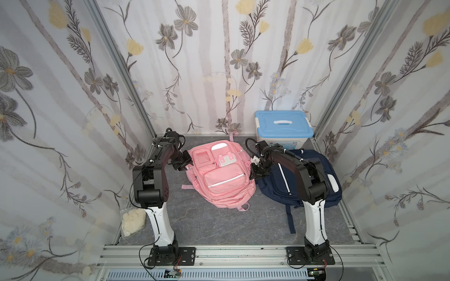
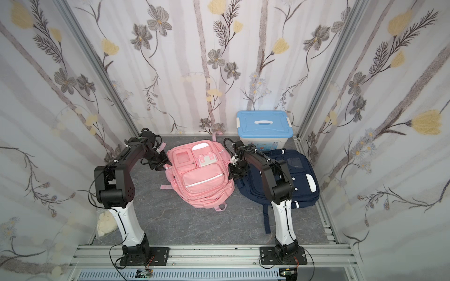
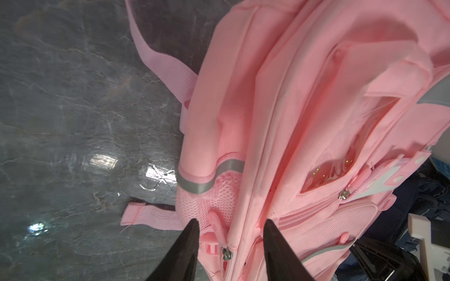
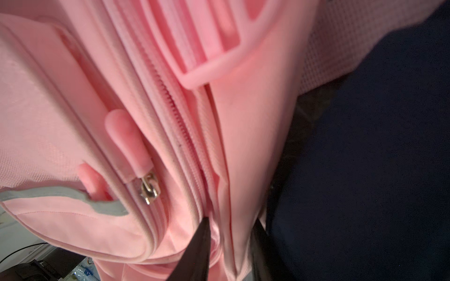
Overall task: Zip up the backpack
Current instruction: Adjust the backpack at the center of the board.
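- The left claw (image 3: 230,221) stands partly open, its two fingers (image 3: 190,243) apart and nothing pinched. A metal zipper slider (image 3: 227,254) and its pink pull tab (image 3: 215,225) sit in the gap, closer to the finger on the bare-surface side.
- From the slider, the zipper seam runs lengthwise straight ahead of the claw, along the side wall of the pink backpack (image 1: 219,175). I judge the coming pull will follow that line.
- The backpack lies flat, pockets up, in the middle of the surface (image 1: 219,226), between the two arms.
- The right claw (image 4: 231,220) is at the opposite side wall, with a fold of pink fabric between its fingers. I cannot tell whether it is squeezing that fold.
- The left arm is clearly the nearer to this slider.
- A navy backpack (image 1: 270,192) lies just beyond the right claw, against the pink one.
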